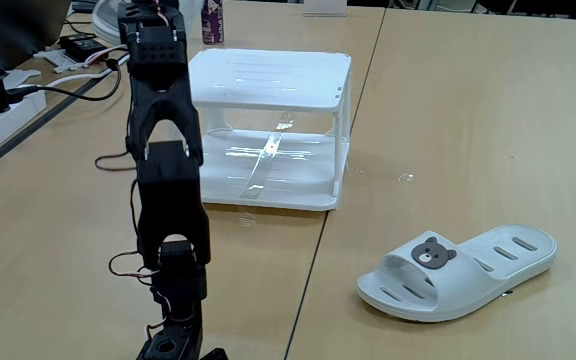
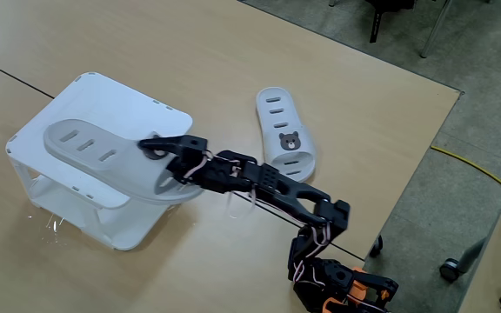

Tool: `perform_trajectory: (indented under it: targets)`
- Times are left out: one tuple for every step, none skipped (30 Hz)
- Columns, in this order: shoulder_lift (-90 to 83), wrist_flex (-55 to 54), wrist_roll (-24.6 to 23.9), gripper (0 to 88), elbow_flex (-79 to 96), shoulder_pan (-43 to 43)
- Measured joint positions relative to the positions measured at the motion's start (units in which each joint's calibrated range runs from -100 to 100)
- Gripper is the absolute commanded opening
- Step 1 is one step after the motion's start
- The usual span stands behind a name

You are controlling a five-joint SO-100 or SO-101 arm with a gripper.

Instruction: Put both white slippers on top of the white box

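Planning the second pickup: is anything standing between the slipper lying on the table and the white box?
Nothing visible does. Bare table lies between the slipper on the table and the white box. The arm stretches alongside that gap, its hand over the box top.

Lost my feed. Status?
Gripper over white box, apparently shut on one slipper. Second slipper on table. Path clear.
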Motion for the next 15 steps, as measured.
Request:
perform_trajectory:
  targets:
    - [2.80,0.00,0.00,0.8,-2.34,0.30]
    - [6.52,0.00,0.00,0.8,-6.11,0.45]
    - [10.72,0.00,0.00,0.8,-10.33,0.97]
    - [15.26,0.00,0.00,0.8,-14.91,1.57]
    - [19.63,0.00,0.00,0.8,-19.59,2.47]
    - [24.33,0.00,0.00,0.8,-24.62,3.37]
    - [30.52,0.00,0.00,0.8,-31.54,4.42]
    - [34.56,0.00,0.00,0.8,-36.03,5.02]
    - [38.76,0.00,0.00,0.8,-40.70,5.39]
    - [43.05,0.00,0.00,0.8,-45.73,5.47]
    - [47.09,0.00,0.00,0.8,-50.13,5.39]
    - [50.80,0.00,0.00,0.8,-54.00,5.09]
    - [53.94,0.00,0.00,0.8,-57.14,4.94]
    - [56.91,0.00,0.00,0.8,-60.02,4.94]
    - [59.88,0.00,0.00,0.8,-63.16,5.17]
